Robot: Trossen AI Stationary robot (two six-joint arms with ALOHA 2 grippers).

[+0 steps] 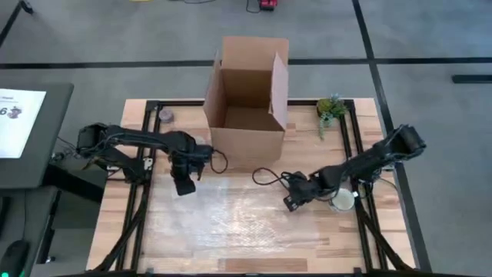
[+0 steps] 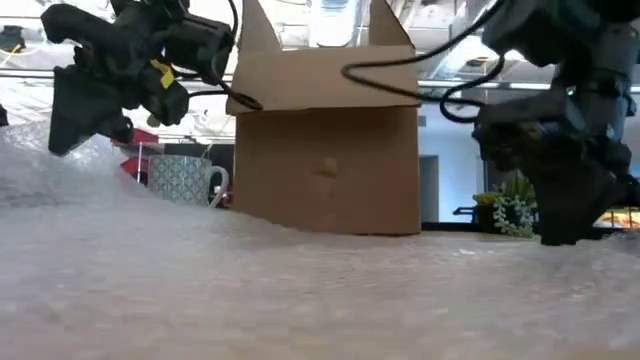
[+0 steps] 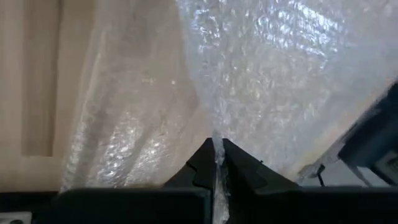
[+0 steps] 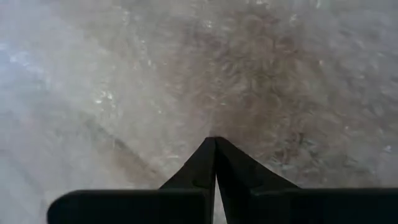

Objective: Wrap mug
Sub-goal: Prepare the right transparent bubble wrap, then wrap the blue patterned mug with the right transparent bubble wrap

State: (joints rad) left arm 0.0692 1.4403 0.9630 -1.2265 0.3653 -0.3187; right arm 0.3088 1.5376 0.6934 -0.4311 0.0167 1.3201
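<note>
The left gripper has its two dark fingers pinched together on a fold of the bubble wrap, a thin ridge of the clear sheet rising from between the tips and fanning away from them over the wooden table. The right gripper has its fingers pressed tip to tip with no gap; the sheet lies right ahead of them, but whether any of it is caught between them cannot be told. Seen from above, the left gripper sits over the sheet's far left corner, and the right gripper over its right edge, well apart from each other with most of the wrap spread between and in front of them. Just behind the right fingers, beside that arm, stands the mug, off the sheet near the table's right rail. Beyond both sets of fingers, at the back of the table, an open cardboard box stands upright, with a small green plant to its right.
</note>
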